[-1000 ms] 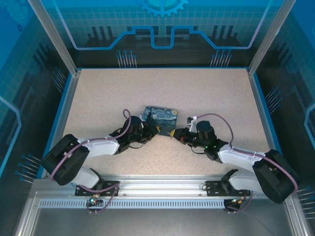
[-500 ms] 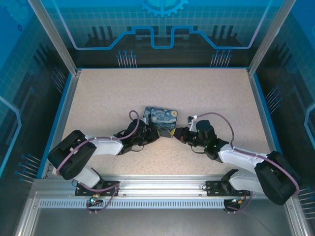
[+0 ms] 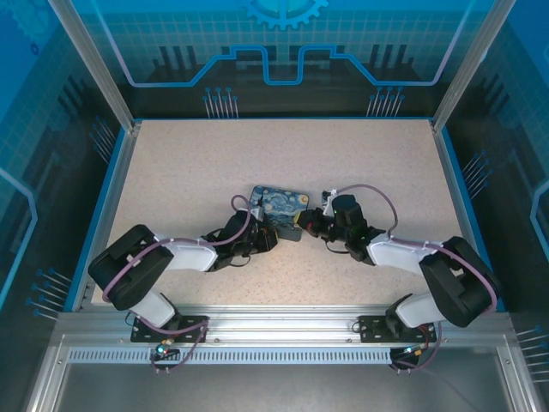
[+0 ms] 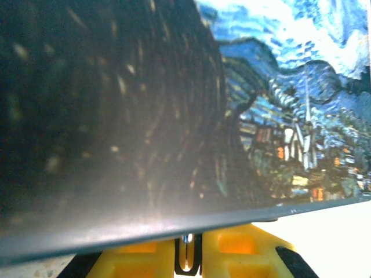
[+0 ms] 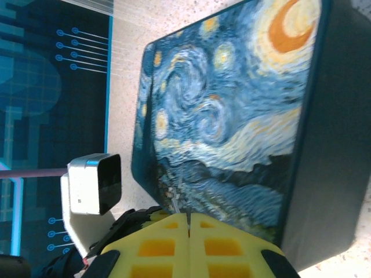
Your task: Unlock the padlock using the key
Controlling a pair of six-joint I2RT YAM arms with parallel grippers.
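On the mid bench (image 3: 171,163), my narrowed left pincer (image 4: 188,255) pressed the painted case at its near-left edge, apparently steadying it while my right pincer (image 5: 188,223), shut with nothing seen in it, aimed from the near right.

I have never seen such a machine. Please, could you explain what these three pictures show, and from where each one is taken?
These are two robot arms, the left arm and the right arm, bolted at the near edge of a speckled table. The wide picture comes from a fixed camera above and behind them. The other two come from small cameras on the wrists, each looking along its own yellow jaws. On the table is a flat case printed with a starry-night painting. Both arms reach to its near edge. The right gripper has its jaws shut. The left gripper has its jaws almost together on a thin metal piece, which seems to be the key.
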